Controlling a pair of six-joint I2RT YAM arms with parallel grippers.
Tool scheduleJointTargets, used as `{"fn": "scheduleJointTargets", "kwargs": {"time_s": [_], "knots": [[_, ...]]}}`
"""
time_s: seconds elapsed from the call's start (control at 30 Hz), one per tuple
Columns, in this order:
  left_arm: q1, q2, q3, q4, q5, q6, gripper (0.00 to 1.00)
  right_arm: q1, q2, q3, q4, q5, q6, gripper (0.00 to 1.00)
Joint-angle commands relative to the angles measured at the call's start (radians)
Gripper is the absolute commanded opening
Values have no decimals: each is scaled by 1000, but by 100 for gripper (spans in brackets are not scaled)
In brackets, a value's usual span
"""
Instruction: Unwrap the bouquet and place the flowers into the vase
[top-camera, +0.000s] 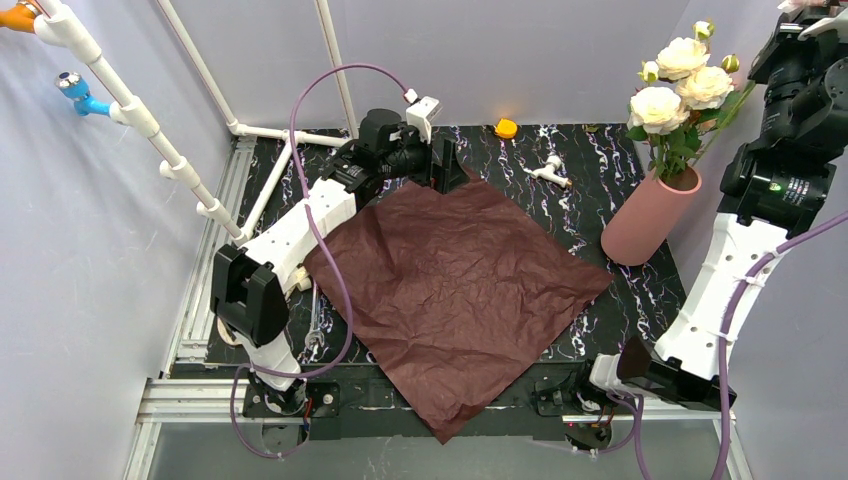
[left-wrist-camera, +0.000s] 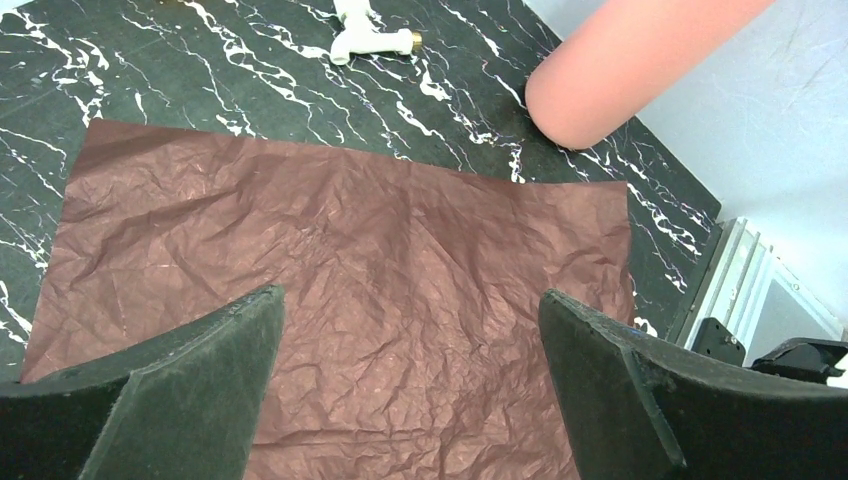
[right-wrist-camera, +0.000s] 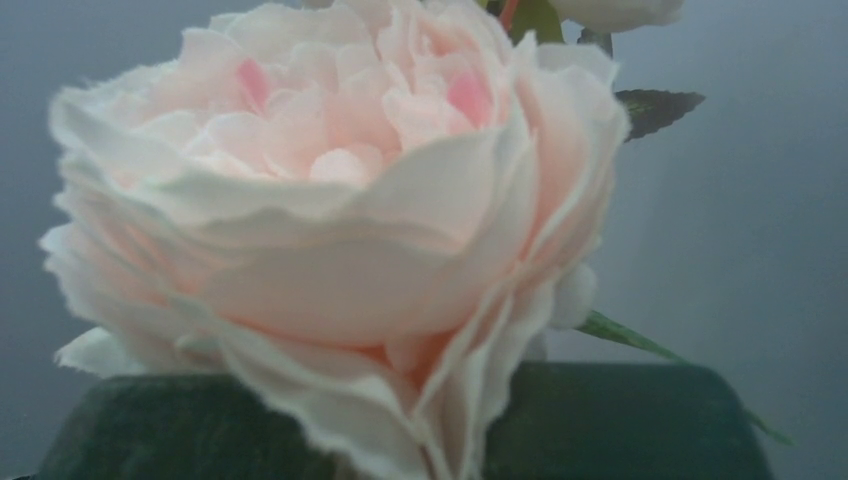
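Note:
The bouquet's maroon wrapping paper (top-camera: 455, 290) (left-wrist-camera: 350, 260) lies spread flat on the marbled table, with no flowers on it. The salmon-pink vase (top-camera: 648, 217) (left-wrist-camera: 620, 70) stands at the right, leaning a little. Cream roses and buds (top-camera: 680, 80) rise from its mouth. My left gripper (top-camera: 440, 160) (left-wrist-camera: 412, 300) hovers open over the paper's far corner, nothing between its fingers. My right gripper (top-camera: 812, 22) (right-wrist-camera: 430, 400) is raised at the top right, above and right of the vase. It is shut on a pale pink rose (right-wrist-camera: 330, 220) that fills its view.
A small orange object (top-camera: 506, 128) and a white pipe fitting (top-camera: 548, 170) (left-wrist-camera: 365, 30) lie on the far side of the table. White pipes (top-camera: 130, 110) slant along the left wall. Grey walls close in behind the vase and at the back.

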Motion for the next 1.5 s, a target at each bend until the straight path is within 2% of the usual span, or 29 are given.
{"fn": "scheduleJointTargets", "kwargs": {"time_s": [0.0,0.2,0.5,0.67,0.77,0.8,0.87,1.27,1.47], "knots": [[3,14,58,-26,5,-4,98,-8,-12,-33,76,-1,-17,1],[3,10,64,-49,-8,10,98,-8,-34,-133,107,-3,-22,1],[3,-2,45,-56,-27,18,98,-7,-118,-400,187,24,-2,1],[3,7,54,-64,-31,26,98,-7,-132,-474,176,105,7,3],[3,14,60,-64,-27,25,98,-8,-134,-493,151,146,10,12],[4,15,61,-64,-27,24,98,-7,-136,-496,145,151,10,19],[3,20,66,-67,-27,23,98,-7,-137,-496,137,152,11,29],[3,22,70,-82,-33,38,98,-7,-183,-544,-6,208,29,58],[4,24,72,-78,-28,42,98,-8,-198,-557,-90,200,9,83]]}}
